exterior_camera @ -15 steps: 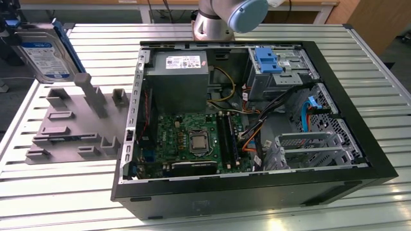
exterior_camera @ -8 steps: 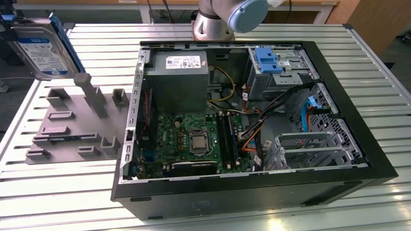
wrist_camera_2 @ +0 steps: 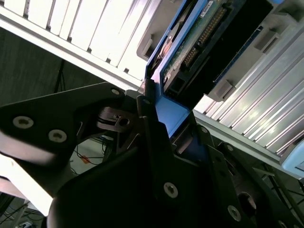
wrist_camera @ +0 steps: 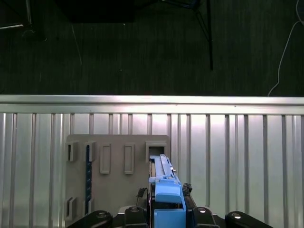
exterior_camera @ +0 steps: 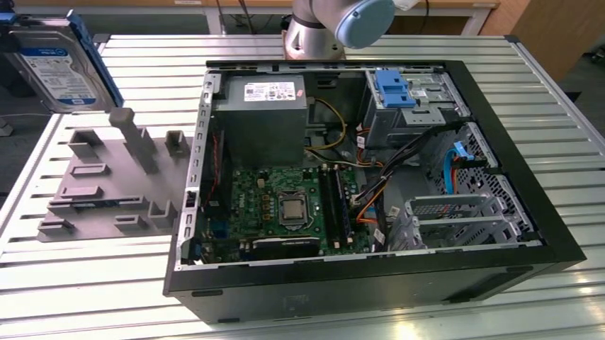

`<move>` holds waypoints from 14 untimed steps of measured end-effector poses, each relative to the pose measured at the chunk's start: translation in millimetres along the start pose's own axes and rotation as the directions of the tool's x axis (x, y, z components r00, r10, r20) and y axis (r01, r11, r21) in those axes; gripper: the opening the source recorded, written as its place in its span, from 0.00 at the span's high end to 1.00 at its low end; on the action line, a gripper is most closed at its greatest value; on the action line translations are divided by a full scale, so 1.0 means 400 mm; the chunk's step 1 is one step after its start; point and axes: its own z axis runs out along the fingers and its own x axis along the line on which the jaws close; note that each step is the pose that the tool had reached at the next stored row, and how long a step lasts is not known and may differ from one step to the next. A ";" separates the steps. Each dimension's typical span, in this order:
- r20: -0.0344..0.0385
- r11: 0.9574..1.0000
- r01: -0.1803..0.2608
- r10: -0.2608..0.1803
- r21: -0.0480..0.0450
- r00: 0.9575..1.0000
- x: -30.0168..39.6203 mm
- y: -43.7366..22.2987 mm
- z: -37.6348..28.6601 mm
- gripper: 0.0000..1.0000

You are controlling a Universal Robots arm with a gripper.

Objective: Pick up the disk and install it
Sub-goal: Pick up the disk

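Gripper (wrist_camera: 168, 214): you grip the disk (exterior_camera: 55, 67) by its blue rail (wrist_camera_2: 172, 114).
Disk: held above the grey rack (exterior_camera: 104, 177).
Case (exterior_camera: 378, 287): open on the table (exterior_camera: 85, 283), beside the rack.

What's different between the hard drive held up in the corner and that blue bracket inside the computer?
The disk holds a silver drive with a blue-and-white label; the blue bracket is bare plastic. The disk is held up outside the computer case, clamped in the pincer; the bracket sits inside it. Both have blue plastic.
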 end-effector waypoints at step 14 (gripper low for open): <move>0.000 1.000 0.000 0.000 0.000 1.000 -0.001 0.001 -0.040 0.63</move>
